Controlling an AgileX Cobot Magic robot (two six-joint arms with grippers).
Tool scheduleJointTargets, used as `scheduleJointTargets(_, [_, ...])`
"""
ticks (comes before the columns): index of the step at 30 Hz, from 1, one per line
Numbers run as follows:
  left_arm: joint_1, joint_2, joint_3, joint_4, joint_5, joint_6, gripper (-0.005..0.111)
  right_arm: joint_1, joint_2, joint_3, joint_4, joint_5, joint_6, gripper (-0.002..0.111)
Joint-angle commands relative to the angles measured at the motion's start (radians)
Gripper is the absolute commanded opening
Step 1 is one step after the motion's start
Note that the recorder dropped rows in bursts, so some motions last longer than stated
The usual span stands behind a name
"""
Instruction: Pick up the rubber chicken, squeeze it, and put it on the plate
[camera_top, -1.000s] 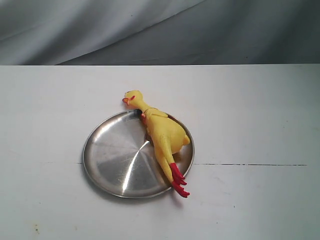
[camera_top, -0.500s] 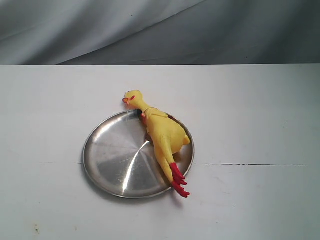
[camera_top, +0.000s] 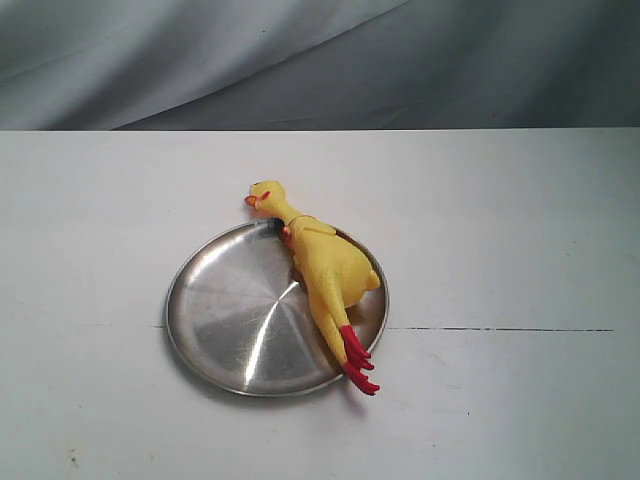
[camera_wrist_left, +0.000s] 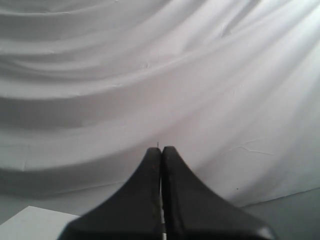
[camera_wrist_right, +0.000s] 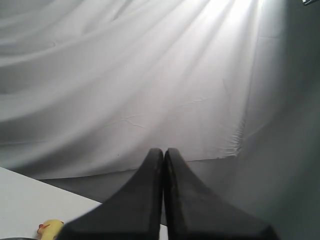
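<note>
Plate (camera_top: 225, 320) sits near the middle of the white surface (camera_top: 500, 230). The rubber chicken (camera_top: 325, 270) lies across the side of it toward the right edge, head over the rim toward the far edge, red feet past the rim toward the near edge. Left end effector (camera_wrist_left: 161, 150) and right end effector (camera_wrist_right: 163, 151) are each closed tight on nothing, facing grey cloth (camera_wrist_left: 150, 75).

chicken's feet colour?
Red, on the rubber chicken; clearest in the exterior view.
</note>
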Motion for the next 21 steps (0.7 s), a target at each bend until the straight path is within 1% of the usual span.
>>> scheduleJointTargets(1, [0.001, -0.004, 0.008, 0.05, -0.002, -0.031, 0.0, -0.002, -0.003, 0.004, 0.005, 0.002, 0.009, 0.0])
scheduleJointTargets(2, [0.001, -0.004, 0.013, 0.113, -0.002, -0.085, 0.0, -0.002, -0.003, 0.004, 0.005, 0.002, 0.009, 0.0])
scheduleJointTargets(3, [0.001, -0.01, 0.017, 0.21, -0.002, -0.156, 0.0, -0.002, -0.003, 0.004, 0.005, 0.002, 0.009, 0.0])
scheduleJointTargets(5, [0.017, -0.028, 0.025, 0.445, 0.031, -0.372, 0.0, -0.002, -0.003, 0.004, 0.005, 0.002, 0.009, 0.0])
scheduleJointTargets(7, [0.053, -0.051, 0.032, 0.621, 0.104, -0.54, 0.0, -0.002, -0.003, 0.004, 0.005, 0.002, 0.009, 0.0])
scheduleJointTargets(9, [0.108, -0.078, 0.034, 0.757, 0.241, -0.686, 0.0, -0.002, -0.003, 0.004, 0.005, 0.002, 0.009, 0.0])
scheduleJointTargets(10, [0.133, -0.09, 0.034, 0.796, 0.304, -0.732, 0.0, -0.002, -0.003, 0.004, 0.005, 0.002, 0.009, 0.0])
scheduleJointTargets(12, [0.195, -0.12, 0.034, 0.854, 0.44, -0.763, 0.0, -0.002, -0.003, 0.004, 0.005, 0.002, 0.009, 0.0])
scheduleJointTargets(14, [0.242, -0.15, 0.041, 0.894, 0.517, -0.763, 0.0, -0.002, -0.003, 0.004, 0.005, 0.002, 0.009, 0.0])
scheduleJointTargets(17, [0.287, -0.207, 0.08, 0.899, 0.523, -0.763, 0.0, -0.002, -0.003, 0.004, 0.005, 0.002, 0.009, 0.0])
scheduleJointTargets(21, [0.292, -0.23, 0.151, 0.899, 0.521, -0.791, 0.0, -0.002, -0.003, 0.004, 0.005, 0.002, 0.009, 0.0])
